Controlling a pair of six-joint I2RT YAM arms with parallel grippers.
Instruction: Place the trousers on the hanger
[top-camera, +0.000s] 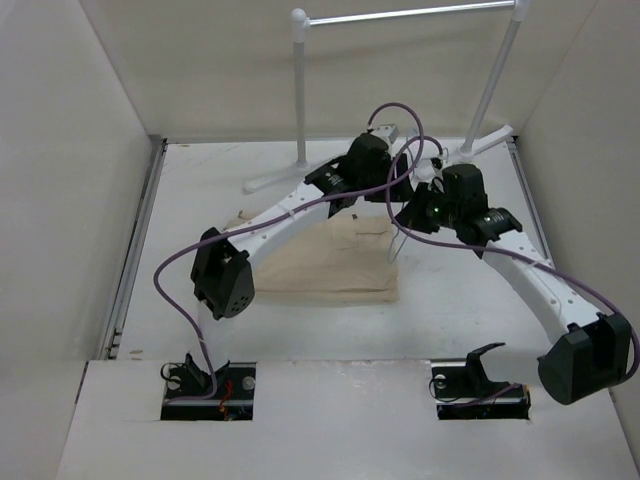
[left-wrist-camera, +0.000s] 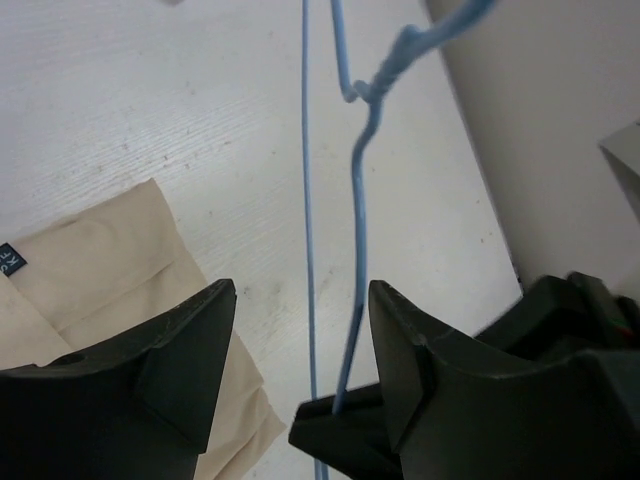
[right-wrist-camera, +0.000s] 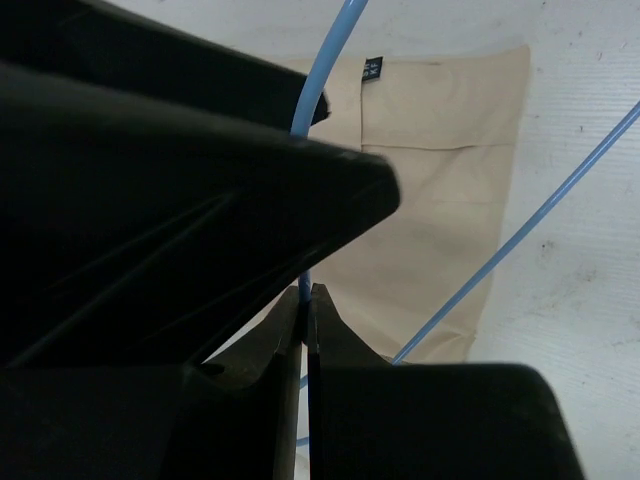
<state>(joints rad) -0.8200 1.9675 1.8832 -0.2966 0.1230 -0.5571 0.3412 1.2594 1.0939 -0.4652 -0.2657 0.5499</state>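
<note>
Only one bit of writing shows on the cloth: a small dark label (right-wrist-camera: 372, 68) sewn at the edge of the trousers (top-camera: 320, 265), with pale marks on it too small to read in either wrist view. No brand can be made out on the arms or on the rack. By count there is one pair of trousers, one hanger (left-wrist-camera: 358, 200), one white tube rack (top-camera: 299, 100) at the back of the table (top-camera: 200, 200), and two arms, both reaching toward the same spot beyond the cloth. The trousers lie folded flat on the table as a beige rectangle, between the arm bases and the rack's feet. The hanger is a thin blue wire held above the table, just past the end of the trousers that carries the label. Its twisted neck and two of its wire runs show in the left wrist view. The right gripper (right-wrist-camera: 305, 297) is clenched on the hanger, with its two fingers pressed together on the wire. The left gripper (left-wrist-camera: 302, 292) is released, its fingers spread wide with the hanger's wires passing between them.
</note>
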